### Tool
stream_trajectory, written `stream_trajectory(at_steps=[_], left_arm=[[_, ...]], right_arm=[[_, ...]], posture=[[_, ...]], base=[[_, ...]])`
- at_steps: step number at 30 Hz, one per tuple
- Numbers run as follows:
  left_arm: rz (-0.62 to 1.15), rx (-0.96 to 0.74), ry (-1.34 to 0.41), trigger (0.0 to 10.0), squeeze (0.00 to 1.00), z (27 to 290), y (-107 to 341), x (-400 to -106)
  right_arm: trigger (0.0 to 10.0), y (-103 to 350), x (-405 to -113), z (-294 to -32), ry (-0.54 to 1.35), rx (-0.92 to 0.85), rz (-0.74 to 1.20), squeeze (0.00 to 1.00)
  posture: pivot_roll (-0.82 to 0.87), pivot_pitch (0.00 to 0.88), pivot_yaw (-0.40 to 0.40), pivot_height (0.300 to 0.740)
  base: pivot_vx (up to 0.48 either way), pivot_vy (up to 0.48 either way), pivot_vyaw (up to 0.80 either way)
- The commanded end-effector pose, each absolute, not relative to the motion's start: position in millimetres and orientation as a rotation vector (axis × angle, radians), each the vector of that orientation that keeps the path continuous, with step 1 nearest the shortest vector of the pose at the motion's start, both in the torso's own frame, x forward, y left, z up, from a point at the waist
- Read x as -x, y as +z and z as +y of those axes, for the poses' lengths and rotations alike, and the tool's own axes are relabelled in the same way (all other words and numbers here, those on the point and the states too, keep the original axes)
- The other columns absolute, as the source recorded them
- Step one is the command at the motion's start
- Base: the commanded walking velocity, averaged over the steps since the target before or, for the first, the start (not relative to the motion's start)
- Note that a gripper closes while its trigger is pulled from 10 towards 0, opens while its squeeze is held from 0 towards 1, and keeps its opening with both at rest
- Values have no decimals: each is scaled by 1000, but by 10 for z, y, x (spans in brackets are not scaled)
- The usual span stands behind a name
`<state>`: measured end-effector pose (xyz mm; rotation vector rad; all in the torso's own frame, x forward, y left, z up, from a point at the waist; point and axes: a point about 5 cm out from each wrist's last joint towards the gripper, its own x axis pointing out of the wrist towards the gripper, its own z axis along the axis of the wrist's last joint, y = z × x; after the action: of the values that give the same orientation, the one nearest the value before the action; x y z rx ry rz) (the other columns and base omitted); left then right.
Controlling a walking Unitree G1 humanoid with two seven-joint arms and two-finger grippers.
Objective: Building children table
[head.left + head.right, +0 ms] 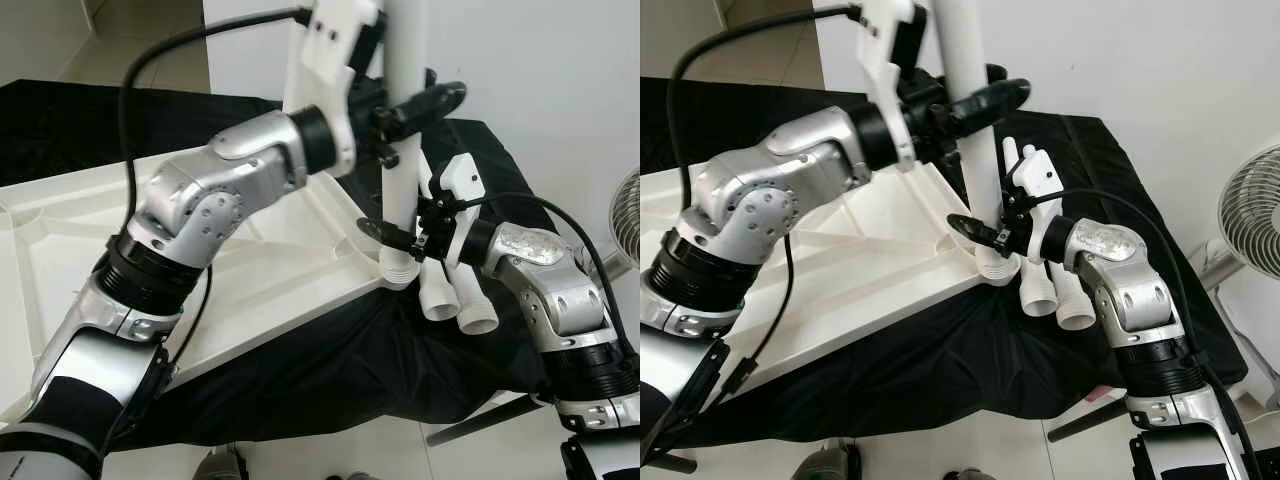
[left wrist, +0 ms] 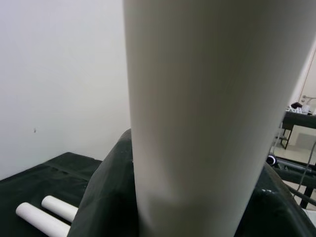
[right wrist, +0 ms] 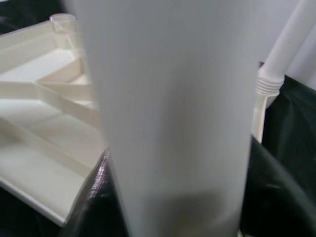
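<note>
A white table leg (image 1: 403, 190) stands upright in the corner socket (image 1: 398, 272) of the overturned white table top (image 1: 250, 265). My left gripper (image 1: 410, 108) is shut on the leg high up, its black fingers wrapped around the tube. My right gripper (image 1: 398, 235) is shut on the same leg low down, just above the socket. In both wrist views the leg (image 2: 197, 118) (image 3: 173, 118) stands very close, between the fingers.
The table top lies on a surface draped in black cloth (image 1: 330, 370). Two spare white legs (image 1: 455, 300) lie on the cloth just right of the corner. A white fan (image 1: 1250, 200) stands at the far right, and a white wall (image 1: 1140, 60) is behind.
</note>
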<state>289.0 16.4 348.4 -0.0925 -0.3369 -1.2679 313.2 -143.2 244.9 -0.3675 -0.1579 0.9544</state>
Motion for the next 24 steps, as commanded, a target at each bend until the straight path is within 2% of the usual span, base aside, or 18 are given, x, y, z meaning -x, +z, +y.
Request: stream_trajectory(at_steps=[1,2,3,13,14,15,24], left_arm=[[-351,34,-1535,0,0,25,3479,-2678],[-351,34,-1535,0,0,25,3479,-2678],[-352,19,-1487,10000,0,13,3498,-2704],[-295,69,-1208,10000,0,9,3587,-2995],[-295,73,-1156,10000,0,24,3606,-3056],[-301,82,-1126,10000,0,43,3633,-3080],[-322,90,-1119,10000,0,105,3698,-3123]], right_arm=[[10000,2508,-3149,-1481,919,321,-186,1000],[10000,2508,-3149,-1481,919,321,-186,1000],[10000,2509,-3151,-1473,909,304,-193,1000],[10000,2538,-3227,-1431,774,264,-249,1000],[10000,2540,-3248,-1425,743,260,-255,176],[10000,2542,-3258,-1418,726,256,-260,0],[10000,2543,-3267,-1409,708,247,-268,0]], posture=[[69,80,-91,740],[69,80,-91,740],[69,77,-91,740],[67,70,-91,740],[67,68,-91,740],[67,68,-91,740],[66,66,-93,740]], base=[[0,0,0],[0,0,0],[0,0,0],[0,0,0],[0,0,0],[0,0,0],[0,0,0]])
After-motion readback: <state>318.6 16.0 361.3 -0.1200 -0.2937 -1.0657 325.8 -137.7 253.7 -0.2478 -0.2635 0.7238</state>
